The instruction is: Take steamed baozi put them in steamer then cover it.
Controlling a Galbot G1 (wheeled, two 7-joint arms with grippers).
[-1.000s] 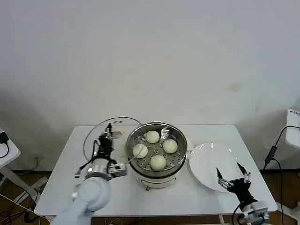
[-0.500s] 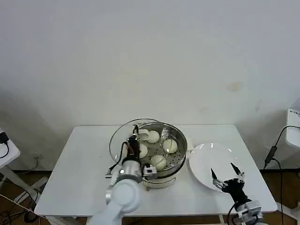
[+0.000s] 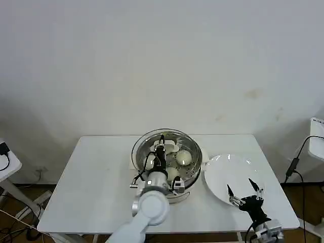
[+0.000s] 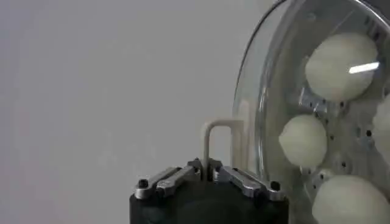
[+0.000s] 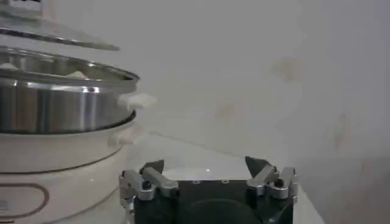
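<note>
Left gripper [image 3: 161,147] pinching cover [image 3: 152,147] by cream handle, lid hovering over steamer [image 3: 190,169] — looks shifted toward robot's left, hard to judge. Baozi [image 3: 184,158] already inside. Center rim first, lower flat. Right gripper [image 3: 244,194] spread wide by plate [image 3: 223,174], idle.

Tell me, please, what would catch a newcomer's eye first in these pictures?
The left gripper holds the round clear glass cover by its cream handle above the shiny stainless-steel steamer at the table's middle, pale cream baozi inside. The right gripper hangs open near the flat white plate.
</note>
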